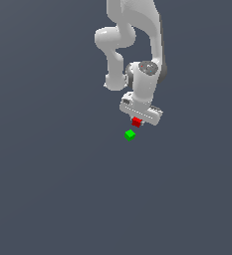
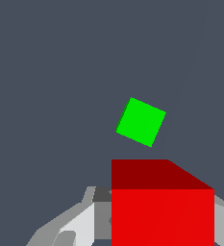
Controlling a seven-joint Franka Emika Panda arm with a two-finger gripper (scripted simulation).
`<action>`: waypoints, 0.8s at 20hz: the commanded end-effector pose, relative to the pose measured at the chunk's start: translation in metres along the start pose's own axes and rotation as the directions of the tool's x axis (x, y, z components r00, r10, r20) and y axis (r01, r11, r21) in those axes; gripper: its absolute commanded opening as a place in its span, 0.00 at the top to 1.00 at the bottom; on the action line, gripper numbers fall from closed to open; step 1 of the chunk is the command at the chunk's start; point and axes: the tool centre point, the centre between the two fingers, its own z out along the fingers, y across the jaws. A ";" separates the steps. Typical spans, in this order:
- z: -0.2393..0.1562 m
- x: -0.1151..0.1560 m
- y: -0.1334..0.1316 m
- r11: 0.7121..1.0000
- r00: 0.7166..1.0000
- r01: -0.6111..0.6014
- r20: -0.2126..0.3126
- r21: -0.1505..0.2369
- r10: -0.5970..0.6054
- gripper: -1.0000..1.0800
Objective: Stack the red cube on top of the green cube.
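Under the white gripper (image 1: 137, 123): red cube (image 1: 136, 122) pinched between the fingers, apparently lifted off the floor, though hard to confirm from the exterior view. Green cube (image 1: 130, 135) on the grey floor (image 1: 48, 189), near, not yet beneath. Likely rigid, light, smooth-faced; best held on opposite flat sides, as now. Green cube turned relative to red one. No labels, brands or writing anywhere

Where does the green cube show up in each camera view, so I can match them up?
Exterior view: green cube on the grey floor, just below the gripper.
Wrist view: green cube mid-frame, apart from everything.
Shared landmark: the red cube between the gripper's fingers, close beside the green one.
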 end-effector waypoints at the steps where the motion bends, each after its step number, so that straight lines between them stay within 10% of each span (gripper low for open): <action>1: 0.009 0.011 0.003 1.000 1.000 -0.001 0.000 0.000 0.001 1.00; 16: 0.040 0.047 0.011 1.000 1.000 0.000 0.001 0.000 0.000 1.00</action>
